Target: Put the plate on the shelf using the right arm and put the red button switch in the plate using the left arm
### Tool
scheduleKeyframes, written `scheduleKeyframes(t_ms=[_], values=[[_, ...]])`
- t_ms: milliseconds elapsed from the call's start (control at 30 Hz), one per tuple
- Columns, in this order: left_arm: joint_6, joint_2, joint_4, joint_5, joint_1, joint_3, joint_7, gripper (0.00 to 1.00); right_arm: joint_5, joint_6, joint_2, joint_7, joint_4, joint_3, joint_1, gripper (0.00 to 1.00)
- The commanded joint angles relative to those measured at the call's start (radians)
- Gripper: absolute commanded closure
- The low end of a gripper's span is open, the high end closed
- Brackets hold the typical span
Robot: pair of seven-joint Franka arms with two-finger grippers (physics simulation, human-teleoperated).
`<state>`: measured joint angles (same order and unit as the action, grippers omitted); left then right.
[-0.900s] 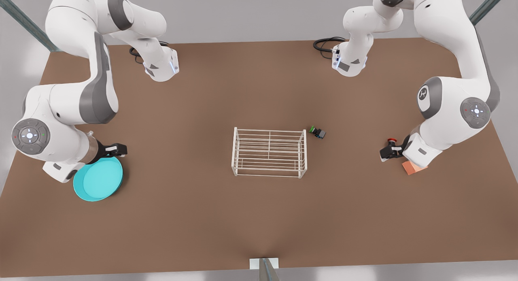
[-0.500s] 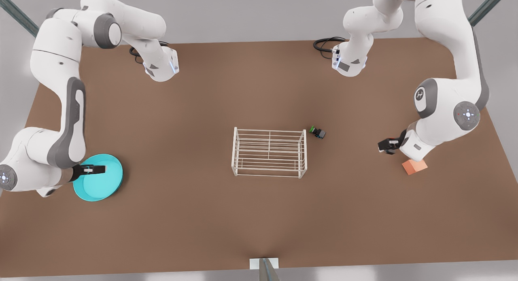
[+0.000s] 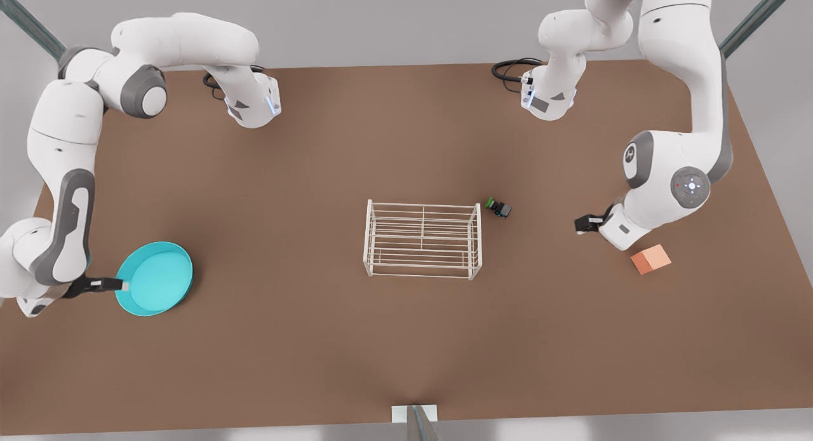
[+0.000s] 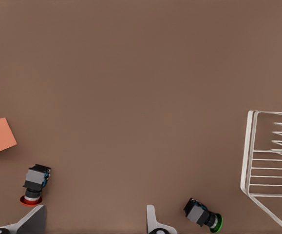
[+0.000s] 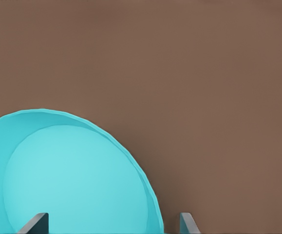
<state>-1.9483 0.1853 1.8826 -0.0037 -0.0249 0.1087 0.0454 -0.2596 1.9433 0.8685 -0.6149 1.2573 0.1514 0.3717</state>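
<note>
Jaws of both grippers spread and empty: we note plate (image 3: 154, 279) and red button switch (image 4: 33, 184) ungrasped on counter (image 3: 317, 339), shelf (image 3: 423, 239) bare.

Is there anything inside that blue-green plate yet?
No. The plate lies bare on the table, nothing in it. The right gripper is at its rim, open. The red button switch sits on the table by the open left gripper.

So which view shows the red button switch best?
The left wrist view: the red button switch lies on its side on the table, red cap and black body plain, beside one finger of the open left tool. In the front view, the left tool covers that spot.
</note>
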Motion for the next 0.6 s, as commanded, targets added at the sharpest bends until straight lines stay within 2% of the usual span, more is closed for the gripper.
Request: scheduleKeyframes(t_ms=[0, 100, 233, 333, 367, 533, 567], values=[[-0.003, -0.006, 0.01, 0.047, 0.0, 0.0, -0.07, 0.0, -0.017, 0.08, 0.01, -0.467, -0.009, -0.003, 0.016, 0.0], [-0.026, -0.032, 0.066, 0.047, -0.032, -0.003, -0.131, 0.0, -0.098, 0.074, 0.037, -0.467, 0.001, -0.006, 0.026, 0.0], [-0.08, -0.064, 0.148, 0.047, -0.05, -0.004, -0.157, 0.0, -0.043, 0.109, 0.038, -0.454, 0.004, -0.006, -0.011, 0.0], [-0.155, -0.099, 0.224, 0.048, -0.058, -0.021, -0.194, 0.0, -0.038, 0.161, 0.053, -0.471, 0.004, -0.004, -0.007, 0.37], [-0.156, -0.098, 0.219, 0.048, -0.059, -0.03, -0.202, 0.0, -0.038, 0.166, 0.055, -0.477, 0.004, -0.004, -0.004, 0.41], [-0.201, -0.066, 0.217, 0.068, -0.087, -0.037, -0.203, 0.0, -0.046, 0.164, 0.075, -0.47, 0.005, -0.004, 0.001, 0.41], [-0.202, -0.055, 0.217, 0.068, -0.09, -0.037, -0.203, 0.0, -0.047, 0.163, 0.075, -0.467, 0.004, -0.004, 0.001, 0.52]])
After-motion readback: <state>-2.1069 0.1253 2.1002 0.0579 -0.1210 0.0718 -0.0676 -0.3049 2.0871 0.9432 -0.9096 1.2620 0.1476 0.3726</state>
